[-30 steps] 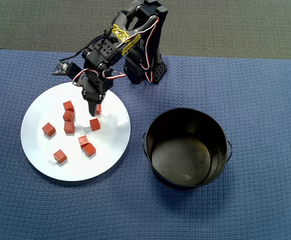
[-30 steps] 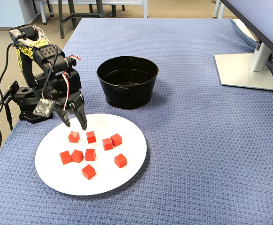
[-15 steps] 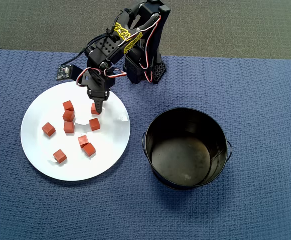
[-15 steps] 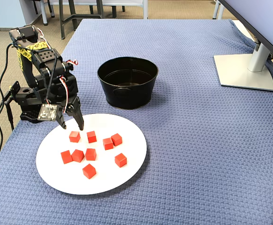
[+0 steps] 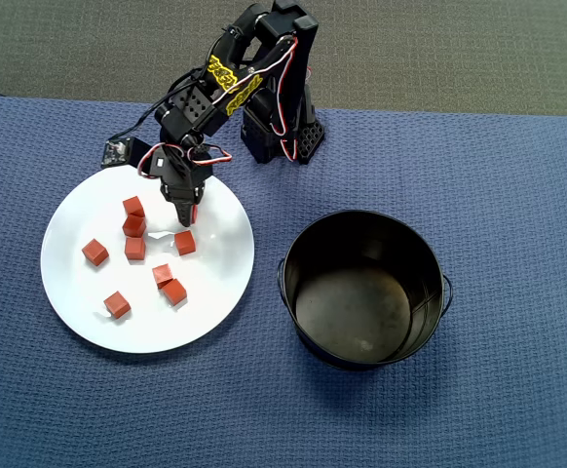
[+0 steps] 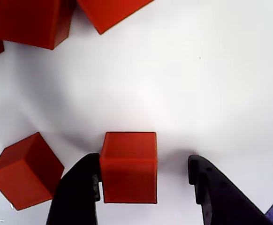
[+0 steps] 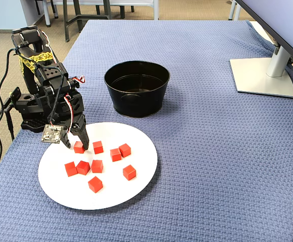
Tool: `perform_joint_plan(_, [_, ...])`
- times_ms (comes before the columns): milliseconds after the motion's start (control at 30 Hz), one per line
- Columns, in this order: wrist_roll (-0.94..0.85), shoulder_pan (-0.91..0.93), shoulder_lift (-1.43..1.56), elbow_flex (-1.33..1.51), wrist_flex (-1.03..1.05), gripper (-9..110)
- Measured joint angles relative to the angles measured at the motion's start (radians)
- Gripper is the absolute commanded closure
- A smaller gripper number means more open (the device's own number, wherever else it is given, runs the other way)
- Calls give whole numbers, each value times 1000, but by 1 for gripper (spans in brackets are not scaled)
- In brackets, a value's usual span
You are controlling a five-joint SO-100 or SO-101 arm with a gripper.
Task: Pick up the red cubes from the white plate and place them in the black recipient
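Jaws (image 6: 143, 190) are spread and lowered onto the white plate (image 5: 206, 302), straddling one red cube (image 6: 128, 166). In the wrist view the cube sits off-centre: its left face is touching or just shy of the left jaw, while a clear gap is left to the right jaw. The cube's faces are lined up roughly square to the jaws, so no rotation looks needed; closing should push it sideways a little before it is pinched. Nothing is gripped yet.

The same cube (image 7: 78, 146) is seen under the jaws (image 7: 76, 146) at the plate's near-arm edge in the fixed view. The other cubes (image 5: 132, 229) are scattered across the plate; the nearest one (image 6: 26, 171) lies just beside the left jaw, apart from it.

Cubes: matte, sharp-edged, no long axis. Plate: glossy, shallow rim, likely slippery under a shoved cube. Black pot (image 5: 364, 288): deep, round, shiny inside, empty, standing beside the plate on the blue woven worktop (image 5: 498, 195).
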Motion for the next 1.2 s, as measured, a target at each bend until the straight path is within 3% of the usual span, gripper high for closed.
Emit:
perform_joint_plan(67, [0,-2,0,0,-12,101])
perform_joint_plan(333, [21,-3,29,0,-14,101])
perform_joint_plan(567, [178,-120,336,-152,287,102])
perform_joint_plan(733, [339,-284,584,-327,469,102])
perform_joint_plan(867, [451,-428,646,-430,500,102])
perform_joint_plan(1200, [689,-937,301,-540,379,101])
